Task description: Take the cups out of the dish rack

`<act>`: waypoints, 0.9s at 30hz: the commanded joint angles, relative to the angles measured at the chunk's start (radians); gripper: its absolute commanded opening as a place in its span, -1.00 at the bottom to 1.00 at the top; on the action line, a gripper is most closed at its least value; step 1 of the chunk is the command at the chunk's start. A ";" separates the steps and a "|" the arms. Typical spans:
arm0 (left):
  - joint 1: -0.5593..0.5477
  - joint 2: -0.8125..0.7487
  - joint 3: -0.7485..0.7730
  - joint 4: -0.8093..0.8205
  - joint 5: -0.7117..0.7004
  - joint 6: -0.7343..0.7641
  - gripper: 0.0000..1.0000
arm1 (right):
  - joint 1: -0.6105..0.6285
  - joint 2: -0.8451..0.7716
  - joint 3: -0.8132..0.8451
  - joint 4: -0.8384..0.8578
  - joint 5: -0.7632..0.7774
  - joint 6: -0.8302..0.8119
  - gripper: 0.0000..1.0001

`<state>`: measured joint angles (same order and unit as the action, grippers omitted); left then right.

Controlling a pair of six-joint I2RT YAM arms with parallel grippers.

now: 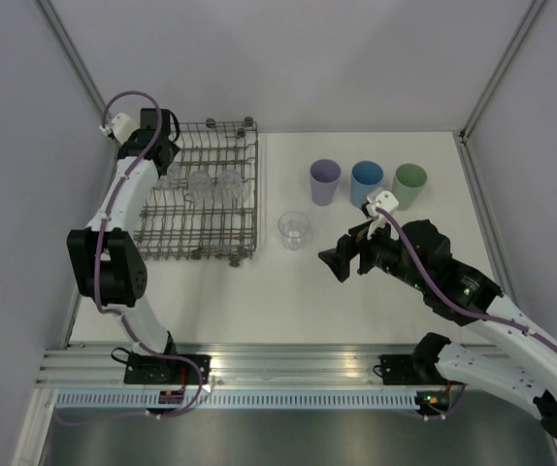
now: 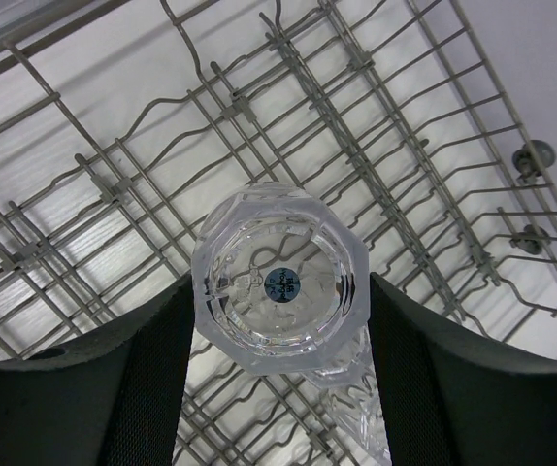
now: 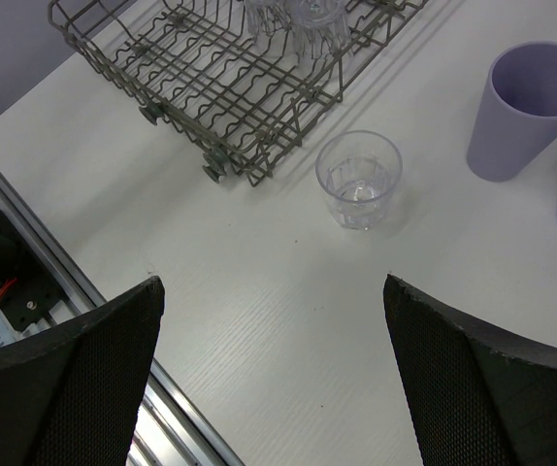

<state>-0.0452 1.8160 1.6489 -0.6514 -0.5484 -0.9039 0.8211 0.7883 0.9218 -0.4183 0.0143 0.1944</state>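
left gripper [image 2: 279, 291] is at the far-left end of the rack [image 1: 255, 199]. its fingers [image 2: 152, 388] sit against both sides of an upside-down clear cup [image 2: 280, 283], which reads as gripped. the cup is inside the rack, over the prongs.

to do it well: lift straight up until the rim is clear of the prongs and the rack wall, with no sideways drag. a second clear cup [image 2: 361, 417] is just beside it, so don't clip that one. set down by the table cup [image 1: 294, 230], right of the rack.

right gripper [image 3: 274, 369] is wide and empty, over the table [image 1: 259, 301] near that cup. keep it out of the lane.

unclear:
- grip firmness
- the held cup's rim and the prong under it are hidden
- from above the glass washes out: looks like three in the rack, not sure
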 commanded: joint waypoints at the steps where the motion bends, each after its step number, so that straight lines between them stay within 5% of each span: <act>1: 0.005 -0.136 -0.023 0.019 -0.030 0.037 -0.95 | 0.003 -0.011 0.020 0.036 -0.004 0.003 0.96; 8: 0.004 -0.341 -0.103 0.071 0.111 0.083 -0.95 | 0.003 -0.003 0.015 0.078 0.108 0.079 0.96; 12: 0.004 -0.474 -0.187 0.148 0.324 0.085 -0.95 | 0.003 0.035 0.038 0.096 0.119 0.154 0.96; 21: -0.002 -0.713 -0.437 0.448 0.839 -0.068 -0.95 | 0.003 0.138 0.058 0.386 -0.152 0.445 0.95; 27: -0.007 -0.799 -0.564 0.628 1.069 -0.245 -0.95 | 0.000 0.155 0.031 0.592 -0.155 0.530 0.93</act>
<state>-0.0483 1.0641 1.1290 -0.2173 0.3050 -1.0092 0.8207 0.9375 0.9543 -0.0044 -0.1043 0.6395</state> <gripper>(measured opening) 0.707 0.966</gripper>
